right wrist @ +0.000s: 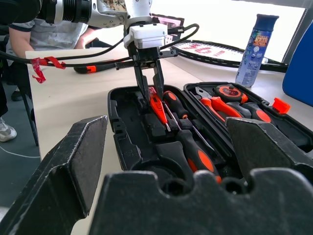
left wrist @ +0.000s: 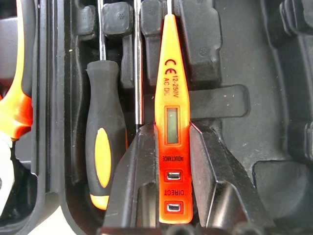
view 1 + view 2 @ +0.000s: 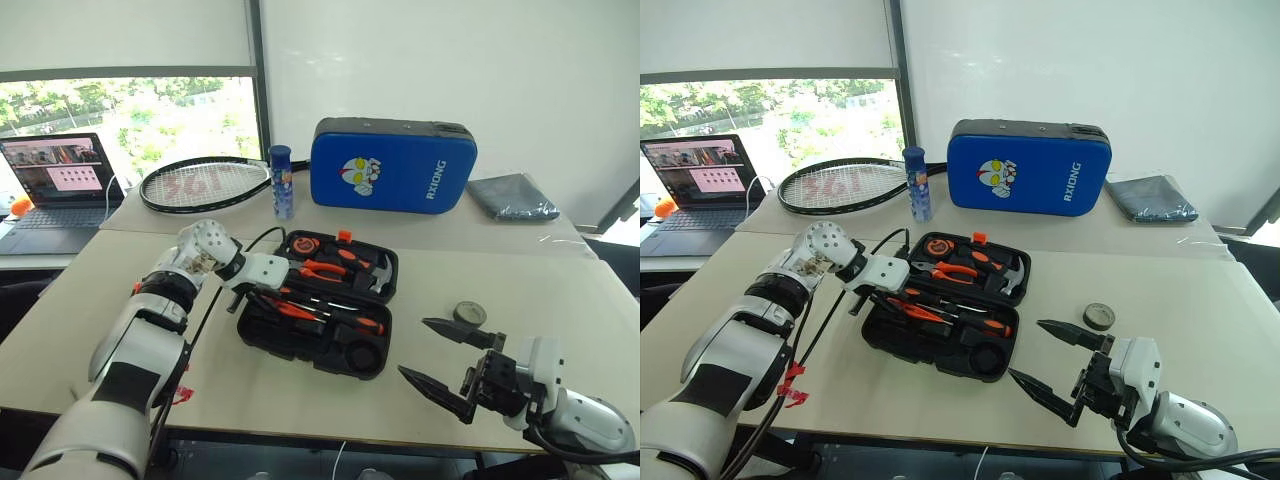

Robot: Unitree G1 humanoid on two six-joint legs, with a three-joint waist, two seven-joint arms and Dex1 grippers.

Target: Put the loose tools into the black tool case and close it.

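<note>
Lying open, the ribbed black tool case [image 3: 318,322] holds orange-handled tools.

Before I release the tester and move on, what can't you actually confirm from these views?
- Tester screwdriver: tip hidden by case moulding, left wrist view; seating unclear.
- Left gripper: grip or release undecidable.
- Black tool case: latch too small, eye views.
- Round object beside the case: too small to identify.

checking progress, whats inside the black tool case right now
The open black tool case holds pliers, a hammer, two screwdrivers and the orange tester screwdriver, which sits between the left pincer fingers. Slots beneath the tools are covered.
</note>
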